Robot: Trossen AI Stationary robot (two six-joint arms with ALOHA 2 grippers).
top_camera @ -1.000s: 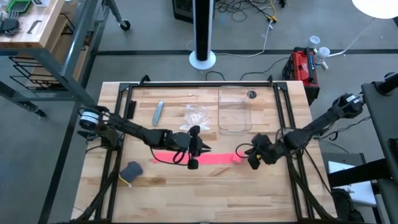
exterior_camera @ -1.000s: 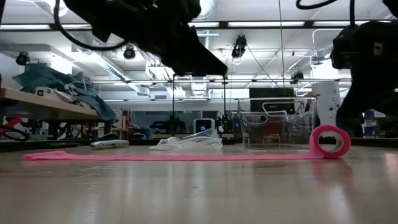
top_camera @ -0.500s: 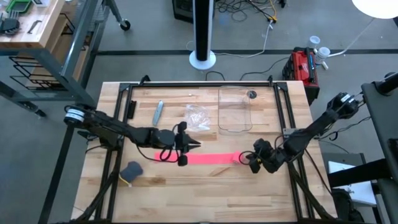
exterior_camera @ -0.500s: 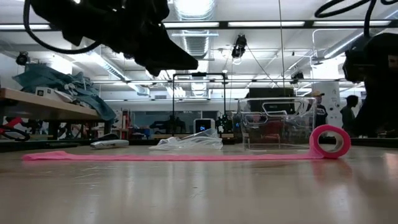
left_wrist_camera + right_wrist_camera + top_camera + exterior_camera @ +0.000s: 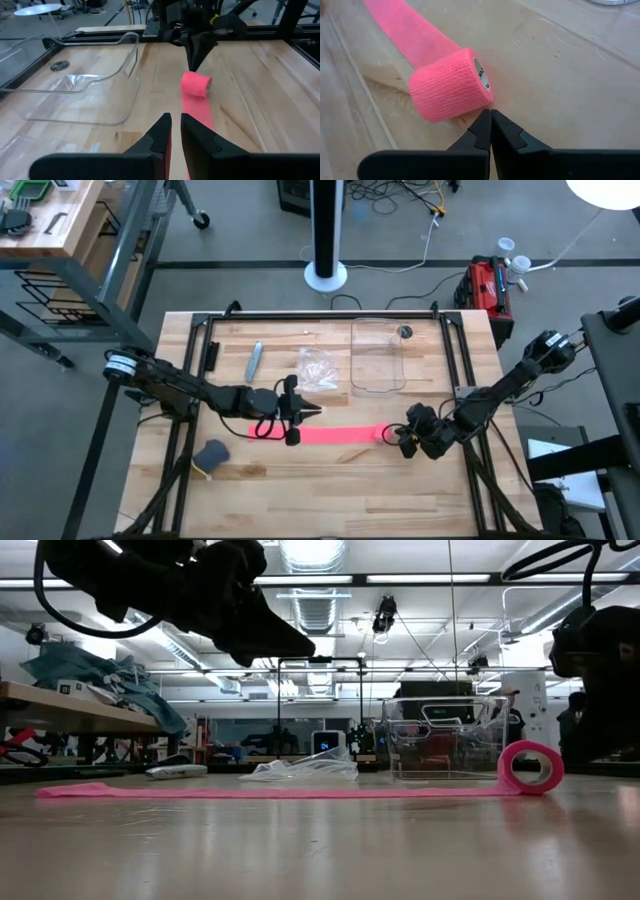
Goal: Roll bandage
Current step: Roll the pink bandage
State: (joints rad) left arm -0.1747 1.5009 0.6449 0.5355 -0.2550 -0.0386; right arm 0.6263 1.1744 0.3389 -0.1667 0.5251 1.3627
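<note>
The pink bandage lies along the table as a flat strip [image 5: 335,435] that ends at the right in a small roll [image 5: 385,434] standing on its curved side [image 5: 450,87]. My left gripper [image 5: 316,412] hovers above the strip's left half. It points along the strip toward the roll [image 5: 196,84], its fingers [image 5: 175,125] all but shut on nothing. My right gripper [image 5: 491,117] is shut and points down at the table right beside the roll's open end, on its right [image 5: 398,436]. My right gripper's shut fingertips [image 5: 485,125] stand at the lower edge of the roll's open end [image 5: 481,102], slanting down from the table's right. I cannot tell whether they touch the roll, which rests on the table.
A clear plastic container [image 5: 377,357] and a crinkled plastic bag [image 5: 317,368] lie beyond the strip. A grey tool [image 5: 254,360] lies at the far left, and a dark grey-blue lump [image 5: 211,452] near the front left. Black frame rails [image 5: 455,360] border the table.
My left gripper has drawn back toward the table's left, off the middle of the strip, and stays above it. My right gripper has sunk a little beside the roll. The bandage has not moved.
</note>
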